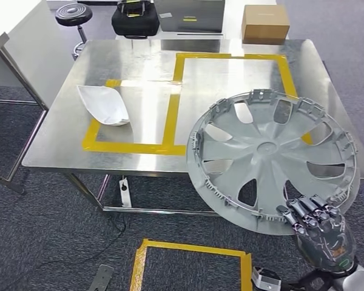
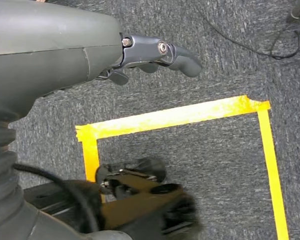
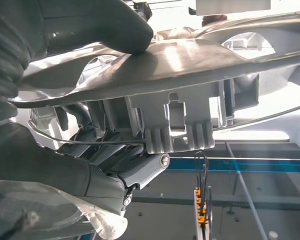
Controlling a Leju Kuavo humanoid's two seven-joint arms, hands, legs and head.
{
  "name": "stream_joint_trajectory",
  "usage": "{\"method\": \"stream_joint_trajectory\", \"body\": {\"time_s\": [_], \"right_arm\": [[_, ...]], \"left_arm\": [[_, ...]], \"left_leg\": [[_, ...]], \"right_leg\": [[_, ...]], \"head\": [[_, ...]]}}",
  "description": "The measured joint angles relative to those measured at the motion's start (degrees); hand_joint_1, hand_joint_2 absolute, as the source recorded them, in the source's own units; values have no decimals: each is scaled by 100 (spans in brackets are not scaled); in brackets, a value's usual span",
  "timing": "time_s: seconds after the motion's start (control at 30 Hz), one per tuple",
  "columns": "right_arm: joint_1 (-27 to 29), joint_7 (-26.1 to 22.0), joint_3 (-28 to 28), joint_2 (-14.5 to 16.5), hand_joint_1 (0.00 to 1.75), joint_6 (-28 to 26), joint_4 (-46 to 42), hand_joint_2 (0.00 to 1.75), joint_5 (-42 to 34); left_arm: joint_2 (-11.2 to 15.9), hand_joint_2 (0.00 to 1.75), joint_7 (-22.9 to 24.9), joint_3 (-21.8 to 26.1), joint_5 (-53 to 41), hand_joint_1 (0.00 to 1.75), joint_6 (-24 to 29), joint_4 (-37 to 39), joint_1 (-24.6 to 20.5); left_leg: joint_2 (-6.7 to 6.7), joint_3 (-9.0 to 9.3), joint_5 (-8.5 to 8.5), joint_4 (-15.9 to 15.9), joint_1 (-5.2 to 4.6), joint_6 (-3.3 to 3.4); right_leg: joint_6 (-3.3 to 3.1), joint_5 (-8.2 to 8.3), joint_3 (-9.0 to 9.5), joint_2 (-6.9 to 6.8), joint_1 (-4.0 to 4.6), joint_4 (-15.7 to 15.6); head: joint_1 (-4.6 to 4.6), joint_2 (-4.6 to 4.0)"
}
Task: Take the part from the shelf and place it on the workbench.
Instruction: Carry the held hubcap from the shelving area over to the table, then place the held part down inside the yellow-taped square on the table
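One part was in play: a grey plastic wheel cover (image 1: pixel 272 156), held in my right hand (image 1: pixel 318 225) by its near rim. In the head view my fingers (image 1: pixel 308 209) lay over the rim edge at the cover's lower right, with the inner, ribbed face of the cover turned up toward the camera. The right wrist view confirmed the grip: my thumb (image 3: pixel 103 25) pressed on one face of the wheel cover (image 3: pixel 186 65) and the darker fingers (image 3: pixel 114 160) lay against the other, next to a clip block on the rim. So the right hand was clamped on the cover.

The cover was tilted, its far half over the front right corner of the steel workbench (image 1: pixel 139 66) and its near half hanging out past the bench edge, above the carpet. Whether the far rim touched the bench top I could not tell. The far part overlapped the larger yellow tape rectangle (image 1: pixel 230 57) marked on the bench.

My left hand (image 2: pixel 156 52) hung over grey carpet (image 2: pixel 201 145), fingers loosely apart and holding nothing, above a yellow tape outline on the floor (image 2: pixel 171 116).

Also on the bench: a white curved panel (image 1: pixel 103 104) lying across the left edge of the smaller taped rectangle, well apart from the cover. Beyond the bench stood a black stool (image 1: pixel 74 14), a black bag (image 1: pixel 135 19) and a cardboard box (image 1: pixel 265 23).
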Motion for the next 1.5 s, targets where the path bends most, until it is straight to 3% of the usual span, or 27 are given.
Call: {"method": "stream_joint_trajectory", "body": {"time_s": [0.03, 0.07, 0.13, 0.2, 0.27, 0.33, 0.4, 0.5, 0.53, 0.57, 0.67, 0.73, 0.83, 0.9, 1.0, 1.03, 1.07, 1.1, 1.17, 1.23, 1.3, 1.4, 1.5], "right_arm": [[1, 0, 3, 4, 175, 1, 4, 175, -2], [3, 0, 5, 7, 175, 1, 9, 175, -2], [4, 0, 16, 16, 175, 1, 18, 175, -7], [1, -3, 33, 22, 175, 0, 27, 175, -21], [6, -5, 49, 25, 175, -1, 39, 175, -27], [12, -2, 59, 29, 175, 0, 47, 175, -23], [-8, 7, 72, 31, 175, 1, 59, 175, -21], [-76, 63, 115, 31, 175, 1, 96, 175, -27], [-114, 94, 147, 31, 175, 2, 124, 175, -33], [-168, 132, 185, 30, 175, 2, 163, 175, -37], [-465, 370, 418, 10, 175, 3, 411, 175, -30], [-757, 575, 650, -36, 175, 3, 638, 175, -31], [-1145, 809, 1012, -115, 175, 3, 964, 175, -66], [-1410, 939, 1270, -176, 175, 3, 1207, 175, -126], [-1893, 1157, 1733, -257, 175, 3, 1648, 175, -216], [-2039, 1227, 1888, -278, 175, 4, 1799, 175, -237], [-2176, 1288, 2035, -298, 175, 6, 1943, 175, -256], [-2305, 1349, 2171, -316, 175, 11, 2082, 175, -277], [-2572, 1458, 2441, -336, 175, 29, 2376, 175, -342], [-2836, 1546, 2699, -339, 175, 39, 2681, 175, -399], [-3077, 1614, 2935, -334, 175, 36, 2969, 175, -436], [-3366, 1661, 3208, -318, 175, 42, 3300, 175, -504], [-3603, 1667, 3402, -298, 175, 107, 3593, 175, -531]], "left_arm": [[0, 175, 1, 0, -1, 0, 0, 0, 10], [1, 175, 1, 0, -1, 0, 0, 0, 16], [10, 175, 2, 0, -2, 0, -1, 0, 22], [28, 175, 12, -1, -8, 0, -4, -1, 21], [37, 175, 27, -2, -20, 0, -9, -1, 35], [39, 175, 33, -2, -28, 0, -12, -1, 49], [38, 175, 34, -3, -35, 0, -14, -1, 34], [24, 175, 45, -18, -73, 0, -15, -2, 16], [20, 175, 61, -30, -99, 0, -11, -2, 15], [18, 175, 78, -45, -127, 0, -7, -2, 12], [13, 175, 104, -107, -225, 0, -1, -2, -26], [8, 175, 107, -152, -292, 0, 1, -3, -79], [10, 175, 133, -217, -382, 0, 16, -11, -138], [15, 175, 166, -264, -452, 0, 42, -18, -164], [19, 175, 214, -329, -543, 0, 82, -28, -198], [19, 175, 216, -349, -568, 0, 98, -33, -202], [20, 175, 212, -370, -595, 0, 116, -38, -205], [20, 175, 205, -393, -627, 0, 135, -44, -210], [28, 175, 217, -436, -701, 0, 119, -52, -235], [41, 175, 265, -481, -773, 0, -17, -58, -272], [45, 175, 294, -532, -835, 0, -148, -65, -290], [36, 175, 295, -579, -905, 0, -199, -90, -306], [36, 175, 300, -612, -956, 0, -210, -97, -337]], "left_leg": [[0, -83, 19, 9, 1, 6], [0, -81, 159, -159, -2, 24], [4, 97, 667, -834, -28, 108], [12, 244, 890, -1323, -81, 201], [11, 316, 862, -1482, -114, 266], [3, 454, 919, -1614, -79, 303], [-3, 574, 918, -1694, -35, 318], [-7, 666, 835, -1711, -27, 327], [-9, 712, 794, -1710, -27, 324], [-12, 765, 752, -1710, -27, 318], [-15, 917, 619, -1699, -32, 262], [-8, 935, 561, -1685, -45, 203], [-3, 953, 521, -1646, -50, 117], [3, 827, 370, -1353, -38, 49], [11, 233, -62, -296, -10, -19], [11, 73, -107, -77, -8, -19], [10, 3, -39, -51, -9, -6], [10, 43, 149, -253, -14, 24], [20, 292, 644, -996, -48, 142], [33, 470, 879, -1549, -103, 248], [30, 503, 899, -1687, -139, 288], [30, 607, 1006, -1865, -63, 304], [32, 651, 1028, -1919, -22, 307]], "right_leg": [[2, -46, 57, 6, 2, 0], [6, -94, 120, 10, 5, -1], [22, -195, 230, 12, 11, -8], [64, -272, 286, 14, 10, -33], [140, -256, 345, 11, 9, -39], [203, -217, 350, 6, 13, 31], [244, -246, 90, 8, 15, 441], [291, -617, -590, 9, 13, 1332], [298, -693, -732, 9, 13, 1412], [303, -634, -789, 9, 13, 1323], [268, 119, -590, 12, 20, 366], [184, 335, -471, 26, 38, 9], [62, 366, -414, 37, 37, -17], [16, 358, -358, 30, 20, -29], [-31, 324, -332, 36, 32, -31], [-39, 311, -322, 40, 40, -30], [-45, 299, -307, 44, 51, -30], [-51, 285, -286, 47, 66, -30], [-55, 264, -250, 49, 89, -33], [-32, 262, -258, 44, 84, -44], [20, 271, -275, 36, 66, -66], [102, 135, -365, 32, 81, 71], [202, -306, -849, 31, 41, 1064]], "head": [[0, 0], [-1, 0], [4, 0], [14, 0], [17, 0], [21, 1], [52, 1], [83, 0], [87, 0], [87, 0], [88, 0], [84, 0], [80, 0], [70, 0], [57, 0], [55, 0], [54, 0], [55, 0], [63, 0], [69, 0], [55, 0], [60, 0], [90, 0]]}}
